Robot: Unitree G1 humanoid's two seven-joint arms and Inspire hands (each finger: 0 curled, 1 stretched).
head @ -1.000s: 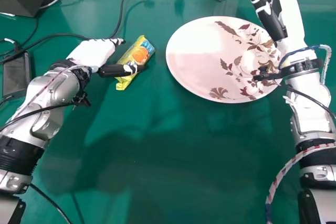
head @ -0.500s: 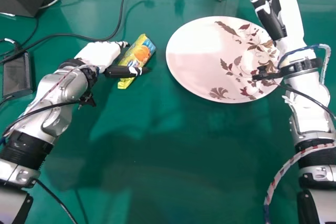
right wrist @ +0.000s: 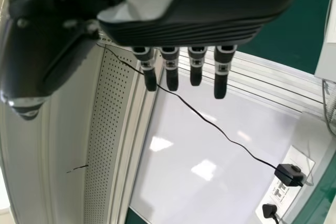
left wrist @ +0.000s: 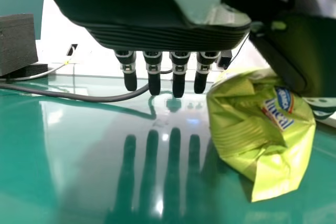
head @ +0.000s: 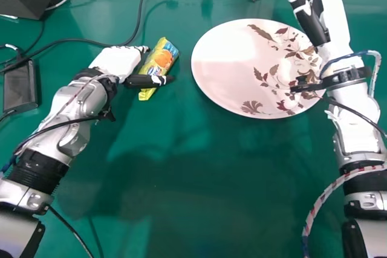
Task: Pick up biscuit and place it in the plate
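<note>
I'm at the pick-up step, as I judge it: the biscuit (head: 161,64) lies on the bench (head: 211,179), between my left hand (head: 117,63) and the plate (head: 221,74). That hand is spread, its fingers (left wrist: 179,85) straight beside the packet and its thumb (head: 142,81) crossing over the near part in the head view; whether the thumb touches, I can't tell. Next I'd want the fingers round the far side, then a gentle squeeze against the thumb, since the wrapper looks slick and crinkly. After that, lift and carry right to the plate. My right hand (head: 309,21) is spread too, beyond the plate's right side.
</note>
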